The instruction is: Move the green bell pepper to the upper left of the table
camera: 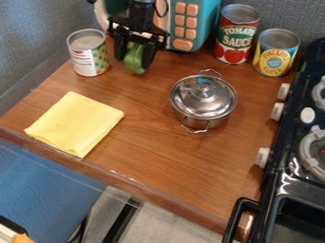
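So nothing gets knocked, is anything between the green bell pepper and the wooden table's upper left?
Nothing visible: the green pepper, in the black gripper, is already in that area. The metal can with patterned label stands just left.

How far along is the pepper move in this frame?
Already done, it seems: the green bell pepper is at the brown wooden table's upper left, beside the patterned metal can. In hand: the pepper sits between the black gripper's fingers. Left: releasing it and backing off, probably after a little lowering; whether it touches the wood I can't tell.
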Controlling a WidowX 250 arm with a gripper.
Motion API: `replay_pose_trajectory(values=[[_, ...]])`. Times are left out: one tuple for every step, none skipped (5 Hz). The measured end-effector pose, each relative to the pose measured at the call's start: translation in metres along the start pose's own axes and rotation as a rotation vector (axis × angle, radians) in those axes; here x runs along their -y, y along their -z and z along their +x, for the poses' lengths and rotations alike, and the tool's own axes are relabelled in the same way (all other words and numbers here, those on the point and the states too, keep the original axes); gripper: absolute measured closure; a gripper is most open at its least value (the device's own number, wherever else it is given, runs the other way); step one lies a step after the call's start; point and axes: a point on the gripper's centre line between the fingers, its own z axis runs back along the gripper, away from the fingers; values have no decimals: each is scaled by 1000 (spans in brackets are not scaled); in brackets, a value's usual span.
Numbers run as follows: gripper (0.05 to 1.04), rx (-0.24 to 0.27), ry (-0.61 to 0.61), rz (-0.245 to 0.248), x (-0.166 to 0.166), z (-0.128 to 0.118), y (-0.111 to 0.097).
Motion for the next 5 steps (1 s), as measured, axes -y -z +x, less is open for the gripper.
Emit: replay_pose_trajectory(values=[[75,0,10,-1,0,0,0],[77,-11,23,-8,1,-2,-1],[83,45,47,-31,1,-6,-21],[83,94,65,-53,2,-12,-38],[83,97,72,-56,1,-14,-39]])
